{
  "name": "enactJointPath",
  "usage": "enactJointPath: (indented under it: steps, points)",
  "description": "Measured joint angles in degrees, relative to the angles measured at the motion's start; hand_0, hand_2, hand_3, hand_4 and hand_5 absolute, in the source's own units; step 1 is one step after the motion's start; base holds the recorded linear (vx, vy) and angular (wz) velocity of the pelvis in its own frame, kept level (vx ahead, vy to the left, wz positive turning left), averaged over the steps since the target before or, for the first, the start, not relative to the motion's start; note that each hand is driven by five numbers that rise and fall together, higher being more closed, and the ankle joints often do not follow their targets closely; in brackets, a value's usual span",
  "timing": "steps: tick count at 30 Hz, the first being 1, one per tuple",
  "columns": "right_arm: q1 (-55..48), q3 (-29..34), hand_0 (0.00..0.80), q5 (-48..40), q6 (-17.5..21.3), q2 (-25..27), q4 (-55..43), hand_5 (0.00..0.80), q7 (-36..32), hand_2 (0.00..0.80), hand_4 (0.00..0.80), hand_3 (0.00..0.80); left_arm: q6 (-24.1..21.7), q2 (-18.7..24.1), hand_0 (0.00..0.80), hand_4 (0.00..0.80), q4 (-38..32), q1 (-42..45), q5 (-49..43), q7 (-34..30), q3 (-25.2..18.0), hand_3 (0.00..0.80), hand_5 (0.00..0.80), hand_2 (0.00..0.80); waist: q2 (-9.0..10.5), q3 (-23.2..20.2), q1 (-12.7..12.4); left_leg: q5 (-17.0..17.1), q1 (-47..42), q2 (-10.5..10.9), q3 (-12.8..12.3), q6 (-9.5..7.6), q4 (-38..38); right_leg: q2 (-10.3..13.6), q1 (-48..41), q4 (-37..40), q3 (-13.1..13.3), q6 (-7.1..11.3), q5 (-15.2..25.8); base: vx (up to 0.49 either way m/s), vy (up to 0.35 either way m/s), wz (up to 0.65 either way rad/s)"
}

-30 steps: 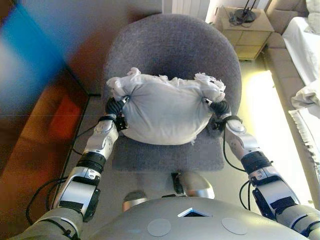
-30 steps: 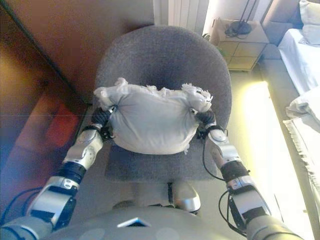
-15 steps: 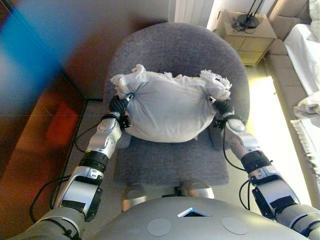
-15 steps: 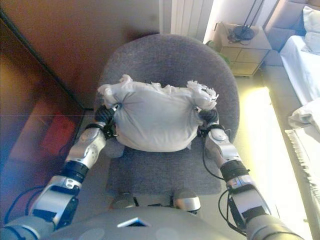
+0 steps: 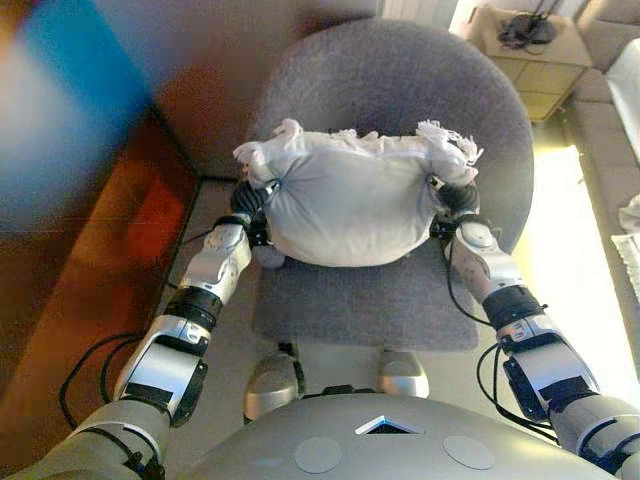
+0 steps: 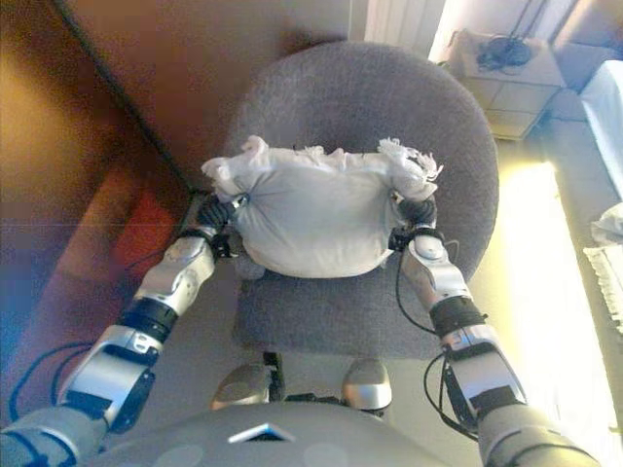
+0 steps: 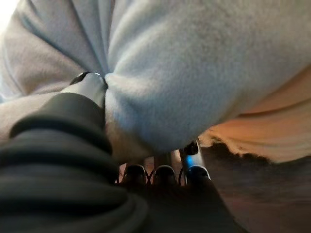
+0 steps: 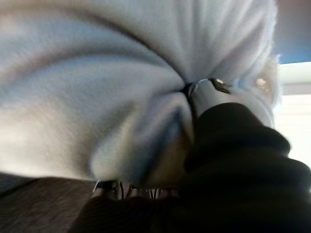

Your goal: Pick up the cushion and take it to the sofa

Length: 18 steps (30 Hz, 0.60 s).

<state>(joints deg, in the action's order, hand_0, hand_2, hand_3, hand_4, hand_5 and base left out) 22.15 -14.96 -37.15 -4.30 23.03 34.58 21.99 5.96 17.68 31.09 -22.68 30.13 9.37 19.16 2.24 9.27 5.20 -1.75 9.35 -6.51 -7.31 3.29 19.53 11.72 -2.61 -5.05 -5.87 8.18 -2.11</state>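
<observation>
A white cushion point(image 5: 355, 205) with frayed corners hangs between my two hands above the seat of a grey round-backed armchair point(image 5: 390, 90). My left hand point(image 5: 253, 205) is shut on the cushion's left edge; in the left wrist view the thumb point(image 7: 90, 85) digs into the cloth point(image 7: 194, 63) with the fingers point(image 7: 163, 172) curled under it. My right hand point(image 5: 452, 205) is shut on the right edge; in the right wrist view its thumb point(image 8: 206, 85) pinches the cloth point(image 8: 87, 73). A pale bed edge point(image 6: 608, 102) shows at the far right.
A dark wooden cabinet point(image 5: 90, 270) stands close on the left. A small pale bedside table point(image 5: 530, 45) with a dark object on it stands behind the chair at the right. Sunlit floor point(image 5: 565, 230) lies to the right of the chair.
The whole picture has shifted, so the camera has moved; the chair and cushion now sit further right in view. Both hands keep their hold on the cushion.
</observation>
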Motion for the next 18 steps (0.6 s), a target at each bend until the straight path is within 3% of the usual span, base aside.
enactJointPath:
  steps: [2,5,8,14,18]
  points:
    - [0.17,0.21,0.8,-0.61,-1.13,0.68,0.17,0.8,-0.04,0.8,0.8,0.8,0.69,-0.8,0.8,0.8,-0.16,0.03,0.01,0.04,-0.1,0.8,0.8,0.8,-1.16,0.2,0.21,-4.76,-3.83,-3.99,0.9,4.12,-3.24,-2.63,0.0,-1.89,-1.39,-0.28,-0.96,0.136,-0.105,0.46]
    - [0.26,0.53,0.8,-0.62,-2.63,0.12,0.32,0.8,-0.45,0.8,0.8,0.8,1.85,-0.21,0.8,0.8,-0.13,0.58,0.51,-0.04,-0.21,0.8,0.8,0.8,1.6,1.08,-1.4,-3.22,-4.55,-4.14,1.02,3.92,-4.25,-2.52,-0.05,-3.11,-0.26,-0.18,-1.97,0.129,-0.078,0.22]
    - [0.29,0.52,0.8,-0.52,-3.36,0.01,0.39,0.8,-0.65,0.8,0.8,0.8,2.32,0.18,0.8,0.8,-0.16,1.05,1.09,-0.63,-0.21,0.8,0.8,0.8,1.76,1.05,-3.25,-3.05,-3.92,-4.04,1.59,4.18,-4.02,-2.46,-0.16,-2.83,-0.36,-0.14,-2.02,0.041,-0.102,0.11]
    - [1.61,0.5,0.8,-0.55,-4.07,0.02,0.94,0.8,-0.98,0.8,0.8,0.8,3.87,1.01,0.8,0.8,-0.81,1.04,1.08,-0.76,-0.22,0.8,0.8,0.8,2.2,1.27,-4.68,-2.44,-1.64,-4.11,4.11,4.52,-3.68,-2.93,-0.22,-2.09,-0.9,-0.09,-2.34,0.035,-0.116,0.2]
    - [4.9,0.39,0.8,-0.57,-5.9,-0.17,3.27,0.8,-0.98,0.8,0.8,0.8,5.53,2.34,0.8,0.8,-2.91,1.01,1.09,-0.65,-0.22,0.8,0.8,0.8,3.89,2.19,-5.44,-2.37,-0.46,-4.26,5.08,4.62,-2.71,-3.29,-0.34,-1.88,-1.06,-0.12,-2.36,0.061,-0.092,0.12]
